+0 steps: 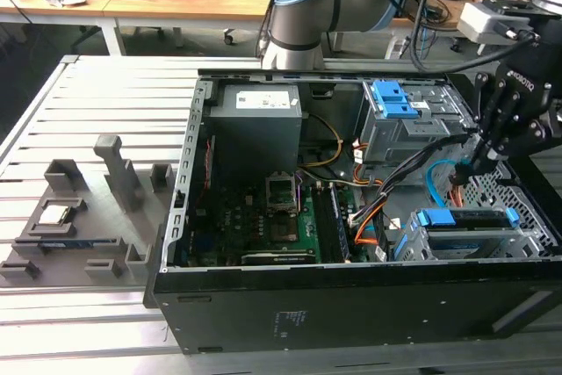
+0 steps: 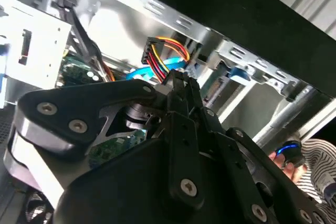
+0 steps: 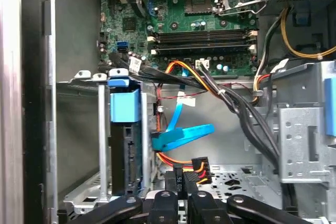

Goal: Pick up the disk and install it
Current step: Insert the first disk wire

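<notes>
The disk (image 1: 479, 216) sits on edge in the grey drive cage (image 1: 474, 243) at the case's front corner, on the exterior view's right, with its blue carrier frame (image 1: 436, 218) showing on top. In the first wrist view the disk (image 3: 124, 156) stands in the cage slot under its blue frame. My black gripper (image 1: 475, 162) hangs just above and behind that cage, among the cables. Its fingers are shut in both wrist views. The fingertips (image 3: 172, 179) rest against a black power connector (image 3: 201, 169) with red, yellow and orange wires; I cannot tell whether they pinch it. The gripper (image 2: 182, 80) meets the same connector (image 2: 153, 55).
A flat blue data cable (image 3: 184, 135) lies loose beside the disk. A second cage with blue latches (image 1: 399, 103) stands behind, and the motherboard (image 1: 281, 217) fills the case's middle. Grey fixtures (image 1: 70, 208) sit on the table at the exterior view's left. A striped sleeve (image 2: 315, 156) is close by.
</notes>
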Controlling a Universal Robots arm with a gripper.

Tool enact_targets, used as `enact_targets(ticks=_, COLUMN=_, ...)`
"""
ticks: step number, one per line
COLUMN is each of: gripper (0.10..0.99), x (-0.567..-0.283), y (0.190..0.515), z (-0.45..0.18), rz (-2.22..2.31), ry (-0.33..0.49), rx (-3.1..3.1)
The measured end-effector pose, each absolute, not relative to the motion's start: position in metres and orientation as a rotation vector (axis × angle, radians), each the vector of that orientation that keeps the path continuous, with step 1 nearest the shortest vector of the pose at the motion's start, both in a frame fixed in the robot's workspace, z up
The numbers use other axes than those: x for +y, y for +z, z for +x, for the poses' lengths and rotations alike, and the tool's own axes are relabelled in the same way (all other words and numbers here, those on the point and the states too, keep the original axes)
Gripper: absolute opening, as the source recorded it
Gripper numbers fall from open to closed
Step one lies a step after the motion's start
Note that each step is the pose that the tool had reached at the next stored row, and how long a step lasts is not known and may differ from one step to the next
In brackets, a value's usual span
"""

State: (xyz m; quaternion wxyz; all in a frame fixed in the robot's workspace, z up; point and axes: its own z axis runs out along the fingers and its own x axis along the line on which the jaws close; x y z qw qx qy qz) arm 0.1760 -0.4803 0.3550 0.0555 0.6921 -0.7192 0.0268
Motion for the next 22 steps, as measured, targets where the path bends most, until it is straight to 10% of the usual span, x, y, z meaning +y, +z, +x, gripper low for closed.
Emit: enact_targets(ticks=22, gripper=0.169, x=-0.531, y=0.345, z=0.175, rz=2.142, ry=-0.007, rx=-2.222)
